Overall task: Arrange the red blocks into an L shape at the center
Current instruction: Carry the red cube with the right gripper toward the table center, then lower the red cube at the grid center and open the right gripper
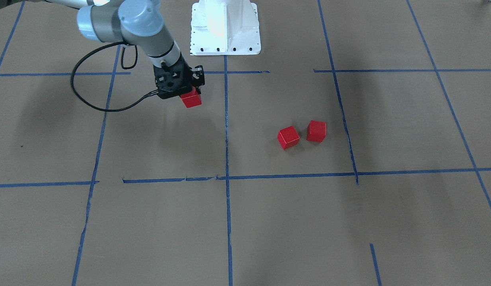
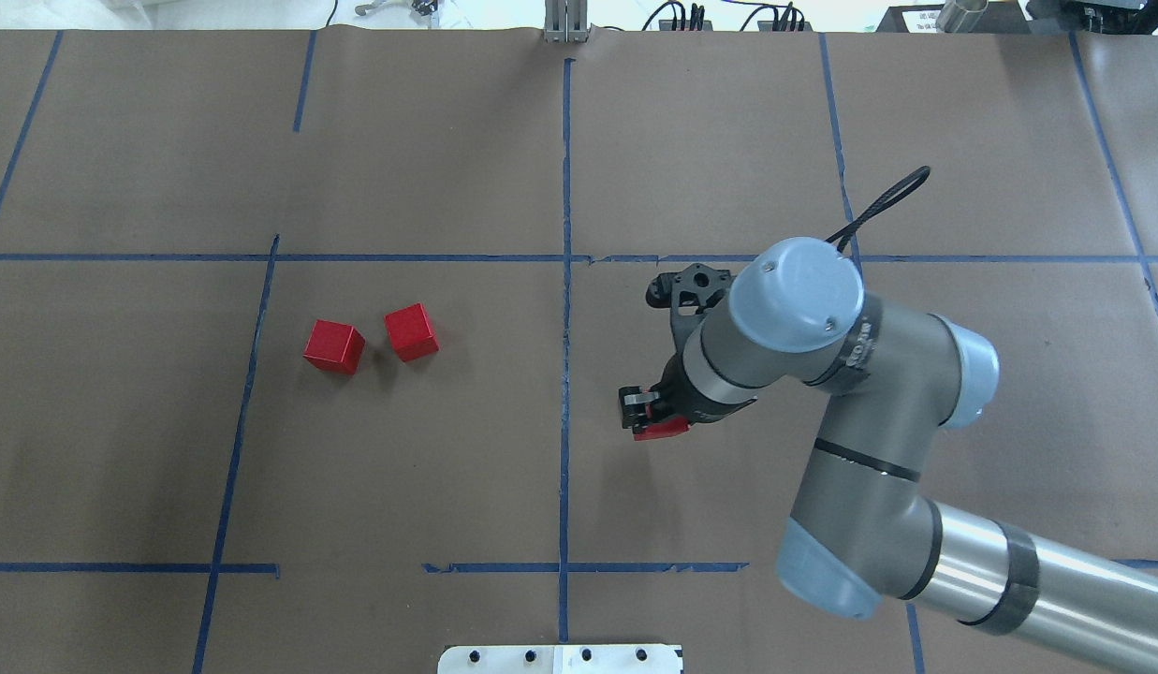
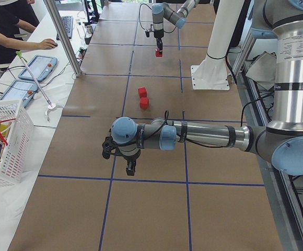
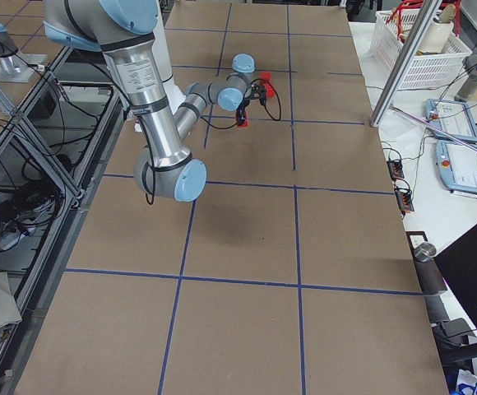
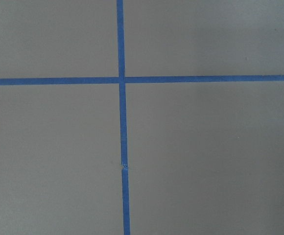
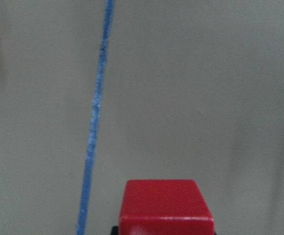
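Observation:
My right gripper (image 2: 652,419) is shut on one red block (image 2: 661,431) and holds it a little above the table, just right of the centre tape line in the overhead view. The held block also shows in the front view (image 1: 191,99) and fills the bottom of the right wrist view (image 6: 165,205). The other two red blocks (image 2: 334,346) (image 2: 411,331) lie close together but apart on the paper, left of the centre line. My left gripper (image 3: 130,168) shows only in the exterior left view, over bare paper far from the blocks; I cannot tell if it is open or shut.
Brown paper with a blue tape grid (image 2: 565,281) covers the table. The robot's white base (image 1: 225,28) stands at the table's near edge. The left wrist view shows only a tape crossing (image 5: 121,79). A white basket (image 3: 5,141) and operators' tablets sit beside the table.

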You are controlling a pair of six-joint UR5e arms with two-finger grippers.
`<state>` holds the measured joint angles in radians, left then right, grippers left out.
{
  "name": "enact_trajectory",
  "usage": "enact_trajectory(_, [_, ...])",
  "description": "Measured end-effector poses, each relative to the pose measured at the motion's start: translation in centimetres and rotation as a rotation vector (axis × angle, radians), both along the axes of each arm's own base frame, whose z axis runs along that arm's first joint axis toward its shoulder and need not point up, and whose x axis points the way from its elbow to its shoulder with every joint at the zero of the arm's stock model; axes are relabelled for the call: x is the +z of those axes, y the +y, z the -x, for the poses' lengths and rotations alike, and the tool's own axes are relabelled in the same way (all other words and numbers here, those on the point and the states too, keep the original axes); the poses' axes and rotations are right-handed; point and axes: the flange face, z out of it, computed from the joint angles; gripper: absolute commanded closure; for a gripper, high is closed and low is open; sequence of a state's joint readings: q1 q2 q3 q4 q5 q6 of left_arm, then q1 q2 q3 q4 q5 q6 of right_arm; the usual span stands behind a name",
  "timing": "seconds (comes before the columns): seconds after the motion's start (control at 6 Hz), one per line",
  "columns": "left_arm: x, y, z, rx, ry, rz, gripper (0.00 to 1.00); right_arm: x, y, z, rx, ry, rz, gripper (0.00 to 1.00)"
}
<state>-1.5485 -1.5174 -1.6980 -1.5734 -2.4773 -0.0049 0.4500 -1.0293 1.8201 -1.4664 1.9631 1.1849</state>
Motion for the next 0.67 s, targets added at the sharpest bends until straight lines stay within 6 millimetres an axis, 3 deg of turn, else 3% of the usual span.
enact_trajectory(0.33, [-0.2, -0.1, -0.7, 0.015, 0.001, -0.013, 0.0, -3.5, 0.6, 6.3, 0.084, 0.029, 0.051, 1.0])
enact_trajectory(0.67, [-0.3, -0.2, -0.9, 0.018, 0.001, -0.026, 0.0, -3.9, 0.2, 8.6, 0.127, 0.054, 0.1, 0.98])
